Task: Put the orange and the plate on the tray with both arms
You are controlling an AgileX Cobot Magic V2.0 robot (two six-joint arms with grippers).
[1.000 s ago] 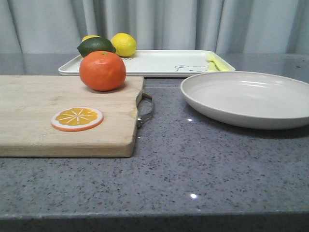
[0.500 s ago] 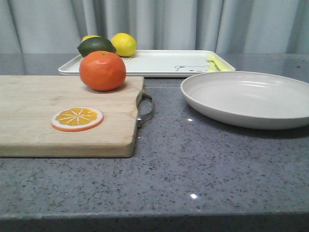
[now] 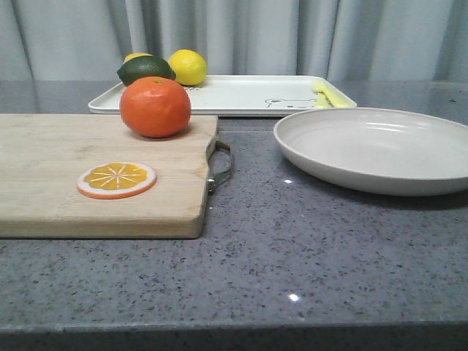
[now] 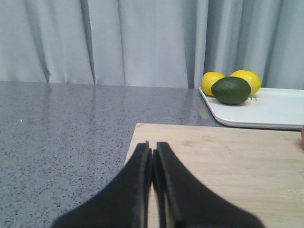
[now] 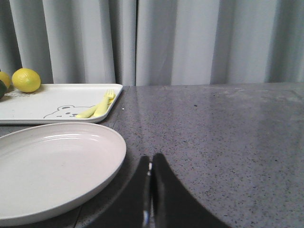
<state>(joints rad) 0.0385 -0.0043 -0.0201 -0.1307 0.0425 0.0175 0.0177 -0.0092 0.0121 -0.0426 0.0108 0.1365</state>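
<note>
A: Two black grippers, left (image 4: pixel 152 154) and right (image 5: pixel 150 167), both clenched, holding nothing.
B: Task items?
A: Dimpled round orange (image 3: pixel 155 107) sat on the wooden cutting board (image 3: pixel 44 179). Shallow off-white round plate (image 3: pixel 376 150) lay bare on speckled grey counter (image 3: pixel 307 256). White rectangular tray (image 3: pixel 234 95) held lemons, lime, yellow fork.

Backdrop: pleated grey curtain (image 3: pixel 241 36) across far side. Surface: speckled dark-grey stone table (image 3: pixel 307 248), glossy, small light glints.
</note>
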